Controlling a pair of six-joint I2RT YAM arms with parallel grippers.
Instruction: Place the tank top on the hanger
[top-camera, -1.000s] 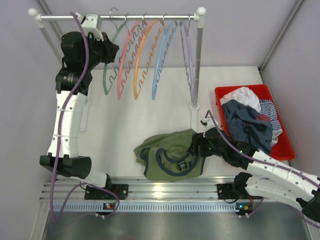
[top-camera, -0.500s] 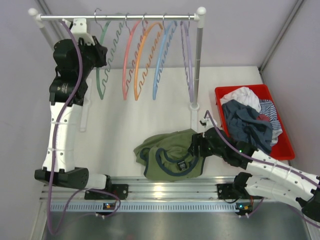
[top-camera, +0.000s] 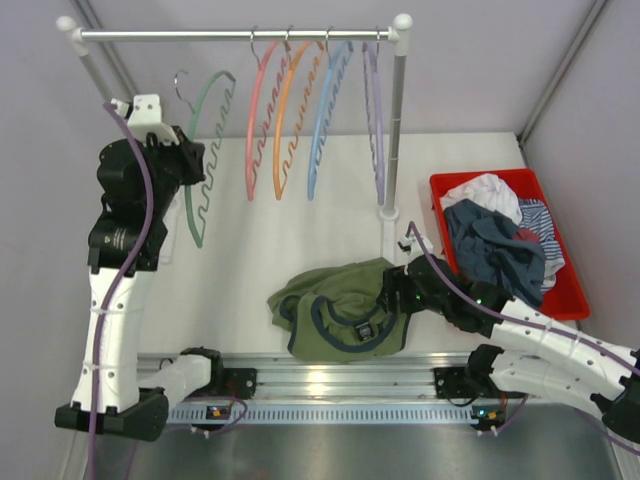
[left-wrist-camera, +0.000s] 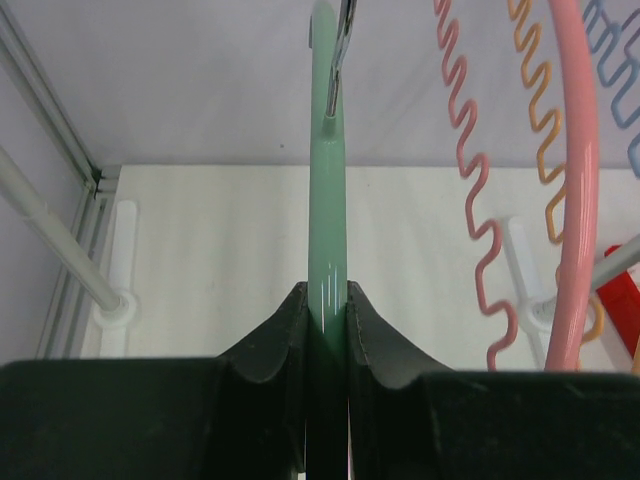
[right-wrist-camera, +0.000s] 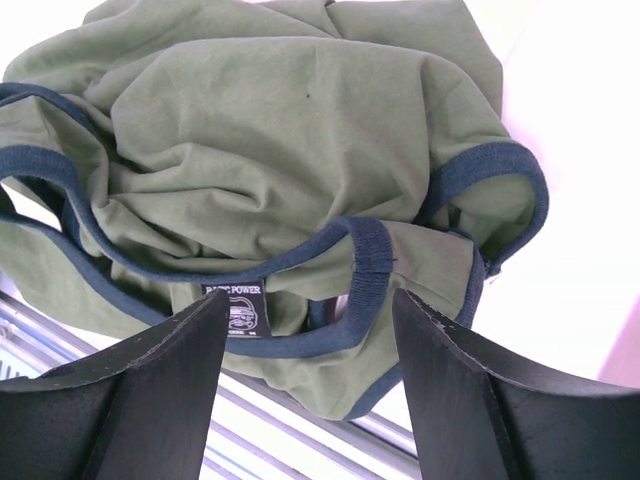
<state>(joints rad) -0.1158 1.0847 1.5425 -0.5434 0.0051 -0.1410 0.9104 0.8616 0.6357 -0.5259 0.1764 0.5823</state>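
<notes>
The olive-green tank top (top-camera: 340, 308) with navy trim lies crumpled on the table near the front rail; it fills the right wrist view (right-wrist-camera: 270, 170). My right gripper (top-camera: 392, 292) is open at its right edge, jaws either side of the navy neck trim (right-wrist-camera: 365, 270), holding nothing. My left gripper (top-camera: 186, 160) is shut on the green hanger (top-camera: 197, 150), which is off the rail and held in the air at the left. In the left wrist view the hanger (left-wrist-camera: 327, 230) runs up between the shut jaws, metal hook at the top.
A clothes rail (top-camera: 240, 34) at the back carries pink (top-camera: 255, 120), orange (top-camera: 285, 110), blue (top-camera: 322, 110) and lilac (top-camera: 375, 120) hangers. Its right post (top-camera: 394, 140) stands behind the tank top. A red bin (top-camera: 575, 290) of other clothes sits at the right.
My left arm has lifted the green hanger off the rail and carried it left and down toward the front. The right gripper and the tank top have stayed put.
</notes>
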